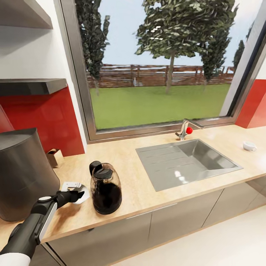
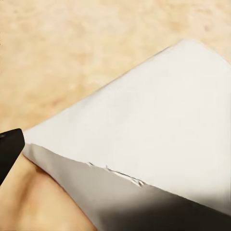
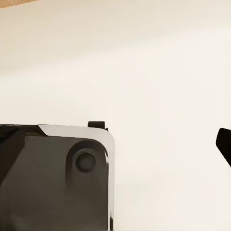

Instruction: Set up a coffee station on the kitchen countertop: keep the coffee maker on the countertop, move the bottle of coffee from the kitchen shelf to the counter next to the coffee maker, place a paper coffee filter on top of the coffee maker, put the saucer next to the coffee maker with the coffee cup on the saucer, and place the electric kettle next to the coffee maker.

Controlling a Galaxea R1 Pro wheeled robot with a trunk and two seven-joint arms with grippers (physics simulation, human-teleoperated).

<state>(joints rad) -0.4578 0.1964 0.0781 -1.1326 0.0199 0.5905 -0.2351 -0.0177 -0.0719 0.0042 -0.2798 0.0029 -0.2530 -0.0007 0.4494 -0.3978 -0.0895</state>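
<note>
No readable text, no labels, no brands, no numbers on anything

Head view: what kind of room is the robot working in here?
A simulated home kitchen, it seems: a wooden countertop with an inset steel sink and faucet under a large window, a red backsplash, and an electric kettle on the counter.

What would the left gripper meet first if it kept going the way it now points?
Most likely the white paper coffee filter lying on the countertop right ahead of the left gripper; the electric kettle stands just beyond.
</note>
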